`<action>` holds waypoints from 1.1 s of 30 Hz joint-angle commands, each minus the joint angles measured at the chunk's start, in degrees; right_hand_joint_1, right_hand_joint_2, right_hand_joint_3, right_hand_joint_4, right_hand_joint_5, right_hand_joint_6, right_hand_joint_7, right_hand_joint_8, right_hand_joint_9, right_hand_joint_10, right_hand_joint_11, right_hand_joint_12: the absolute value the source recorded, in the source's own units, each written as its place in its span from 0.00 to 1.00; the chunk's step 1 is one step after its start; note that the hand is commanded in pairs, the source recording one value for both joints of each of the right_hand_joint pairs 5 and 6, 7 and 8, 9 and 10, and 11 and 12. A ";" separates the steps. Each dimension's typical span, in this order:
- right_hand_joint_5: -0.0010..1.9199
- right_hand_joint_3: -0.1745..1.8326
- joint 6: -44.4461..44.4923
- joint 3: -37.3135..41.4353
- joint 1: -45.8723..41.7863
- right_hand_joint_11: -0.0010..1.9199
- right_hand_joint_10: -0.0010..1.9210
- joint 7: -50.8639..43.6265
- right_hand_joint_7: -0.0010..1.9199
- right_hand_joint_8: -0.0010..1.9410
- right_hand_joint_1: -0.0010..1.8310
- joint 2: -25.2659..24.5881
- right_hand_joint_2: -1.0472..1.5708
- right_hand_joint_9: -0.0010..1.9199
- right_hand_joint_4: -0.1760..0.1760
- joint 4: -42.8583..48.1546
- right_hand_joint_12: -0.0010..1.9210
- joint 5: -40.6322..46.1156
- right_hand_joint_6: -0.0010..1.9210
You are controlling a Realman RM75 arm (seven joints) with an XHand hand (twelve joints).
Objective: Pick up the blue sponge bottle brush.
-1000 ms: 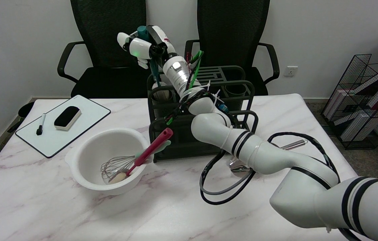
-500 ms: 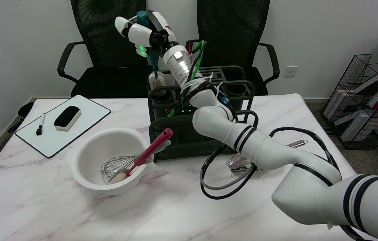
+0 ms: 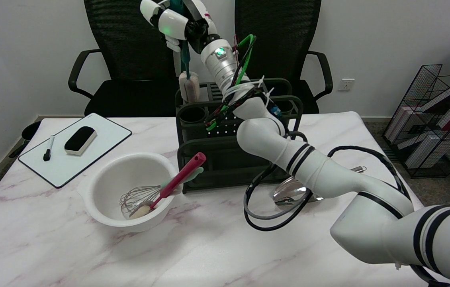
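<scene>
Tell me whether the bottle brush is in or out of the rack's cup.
Out. The right hand grips the bottle brush, which hangs upright, its sponge head clear above the empty cup of the rack.

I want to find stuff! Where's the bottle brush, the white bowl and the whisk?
Blue sponge bottle brush (image 3: 188, 86), head view, on its pale sponge head.
White round plastic bowl (image 3: 101, 172), head view, on its left rim.
Metal wire whisk (image 3: 134, 198), head view, on its wire loops.

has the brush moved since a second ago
Yes. The brush, held by the robot hand, has risen: its sponge head, down in the rack cup before, now hangs above it.
</scene>
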 commanded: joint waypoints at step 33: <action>1.00 0.43 -3.46 -2.10 -11.87 0.95 1.00 5.01 1.00 0.99 0.48 9.91 0.95 1.00 0.50 30.59 0.95 0.03 1.00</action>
